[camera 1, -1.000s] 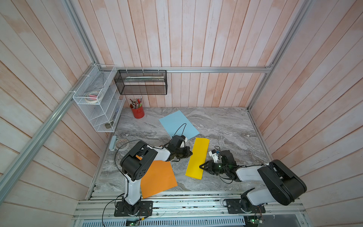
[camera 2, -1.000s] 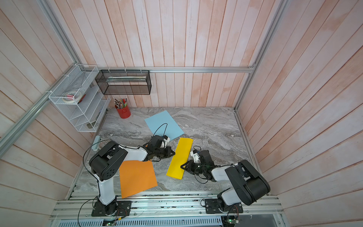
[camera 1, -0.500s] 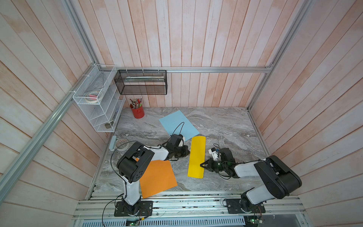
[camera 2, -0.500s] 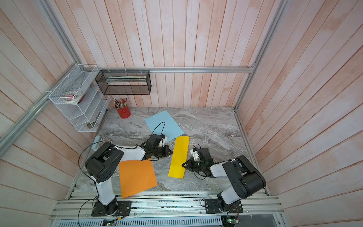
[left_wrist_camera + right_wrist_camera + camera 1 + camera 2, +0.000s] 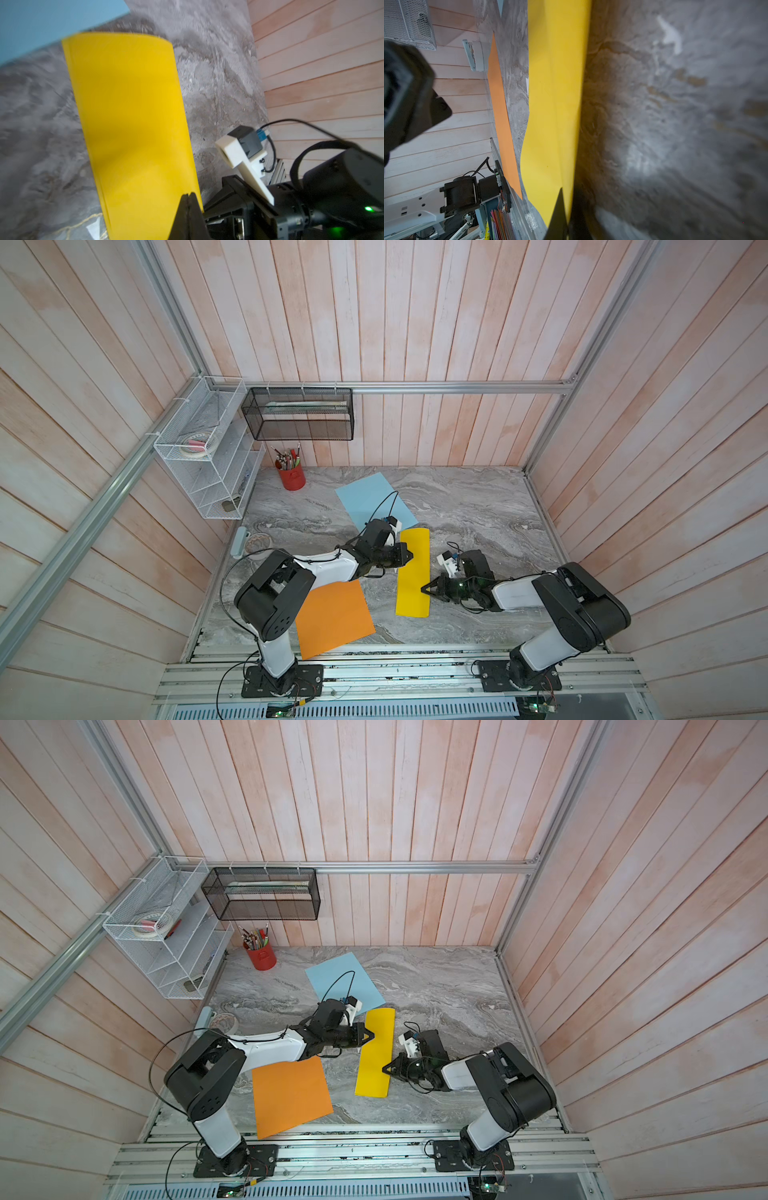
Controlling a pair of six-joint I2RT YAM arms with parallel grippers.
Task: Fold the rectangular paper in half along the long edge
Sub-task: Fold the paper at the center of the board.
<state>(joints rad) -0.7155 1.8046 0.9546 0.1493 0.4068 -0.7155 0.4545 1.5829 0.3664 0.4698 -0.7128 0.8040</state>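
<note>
My left pincer (image 5: 410, 556) and right pincer (image 5: 423, 589) are both sitting fully closed at opposite long edges of the yellow paper (image 5: 413, 576). It is lying on the grey marbled table (image 5: 478, 510) as a smooth, narrow doubled strip, bulging softly along its fold. I cannot tell whether either tip is pinching it.

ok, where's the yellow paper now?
In both top views the folded yellow paper strip lies mid-table between the left claw and right claw, right of the orange paper sheet.

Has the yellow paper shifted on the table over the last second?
Yes. In a top view the yellow paper's far end has swung toward the left arm, now lining up with the blue sheet's near corner.
</note>
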